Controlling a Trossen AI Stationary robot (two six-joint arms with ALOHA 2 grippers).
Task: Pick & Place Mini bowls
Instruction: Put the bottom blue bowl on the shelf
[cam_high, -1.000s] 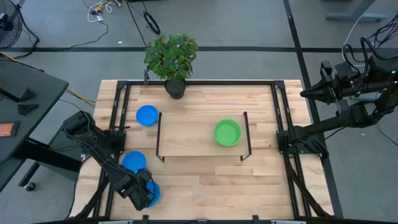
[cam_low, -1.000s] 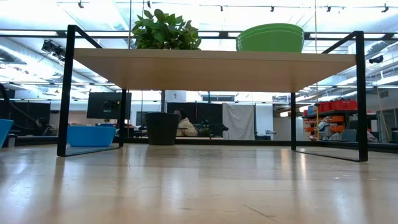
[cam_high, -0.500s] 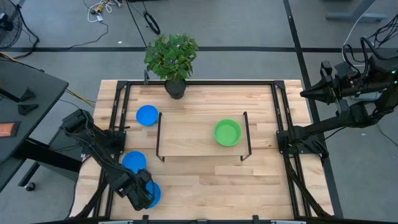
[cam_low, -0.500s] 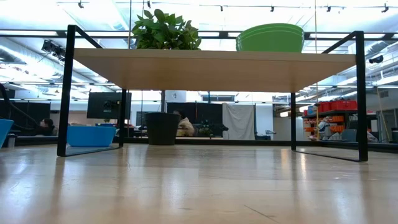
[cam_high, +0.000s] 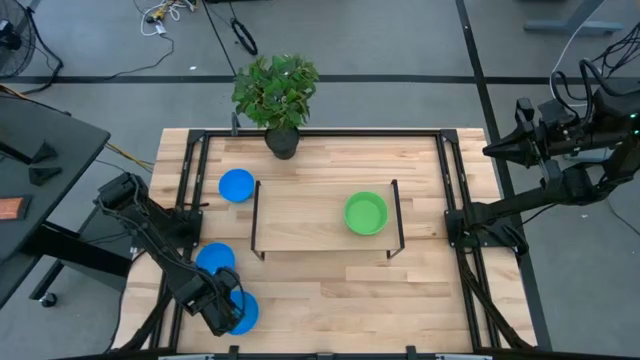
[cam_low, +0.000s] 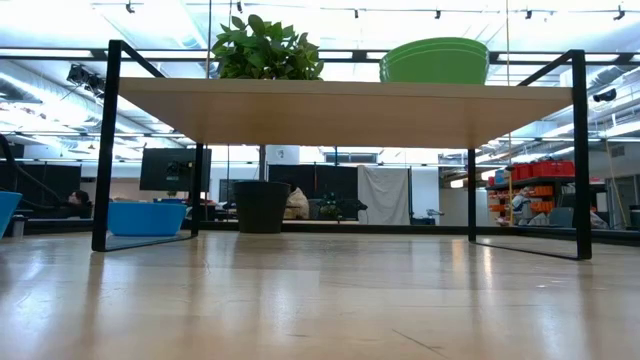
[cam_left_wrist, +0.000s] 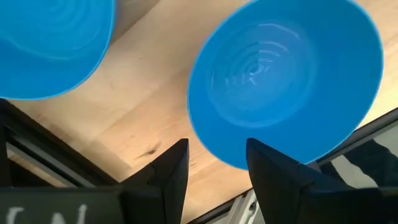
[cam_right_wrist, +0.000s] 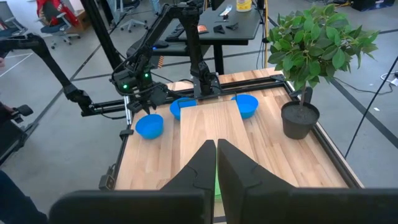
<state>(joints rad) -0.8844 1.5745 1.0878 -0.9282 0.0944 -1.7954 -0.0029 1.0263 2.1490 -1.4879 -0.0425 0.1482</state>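
- Tabletop (cam_high: 320, 285): light wood, framed in black rail. I'm using the little raised shelf (cam_high: 300, 215) at its middle as my landmark.
- Leafy plant (cam_high: 277, 88): stands past the shelf's far-left corner. Not part of the job.
- Green mini bowl (cam_high: 366, 213): sits on top of the shelf, toward its right end. I see only one green disc from above and cannot tell whether it is a stack.
- Far blue mini bowl (cam_high: 236, 185): on the tabletop just left of the shelf's far-left leg.
- Middle blue mini bowl (cam_high: 214, 260): left of the shelf's near-left leg.
- Near blue mini bowl (cam_left_wrist: 283, 81): nearest the tabletop's front edge, left of the shelf and well forward of it. This is the one under the left tool.
- Left tool (cam_left_wrist: 214, 168): fingers spread, hovering above that bowl's rim, not yet pinching it.
- Right tool (cam_right_wrist: 216, 158): fingers pressed together, empty, parked off the tabletop far right of the shelf.
- My read: grasp step. Next I'd need to settle the fingers over the rim, close, then lift toward the shelf.
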